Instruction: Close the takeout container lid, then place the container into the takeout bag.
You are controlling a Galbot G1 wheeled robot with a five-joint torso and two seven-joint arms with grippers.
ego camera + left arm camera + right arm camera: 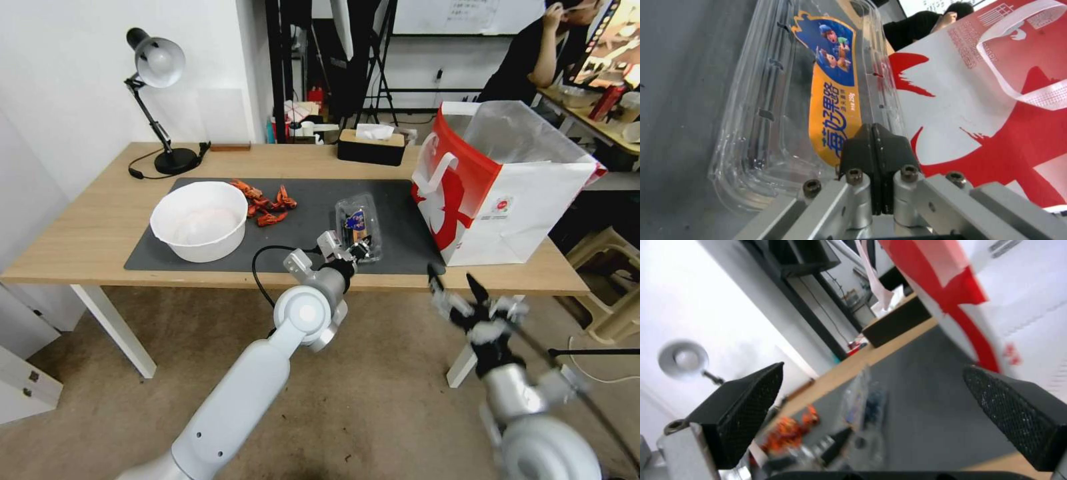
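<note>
The takeout container (pixel 360 223), a small clear clamshell with nothing in it, lies on the dark mat (pixel 307 200) just left of the takeout bag (pixel 507 193). Its lid (pixel 773 83), with a yellow and blue label (pixel 835 100), is down over the base. My left gripper (pixel 359 252) is shut, its fingertips (pixel 873 133) together against the near end of the lid. In the left wrist view the red-and-white bag (pixel 996 116) stands close beside the box. My right gripper (pixel 455 281) hangs open in front of the table's front edge, near the bag's front corner. In the right wrist view the open gripper (pixel 871 370) frames the container (pixel 862 406) and the bag (pixel 960 283).
A large white bowl (pixel 199 220) sits on the mat's left end, with several red-orange crayfish (pixel 267 203) beside it. A black tissue box (pixel 371 147) and a desk lamp (pixel 160 67) stand at the back. A plastic stool (pixel 613 280) is to the table's right.
</note>
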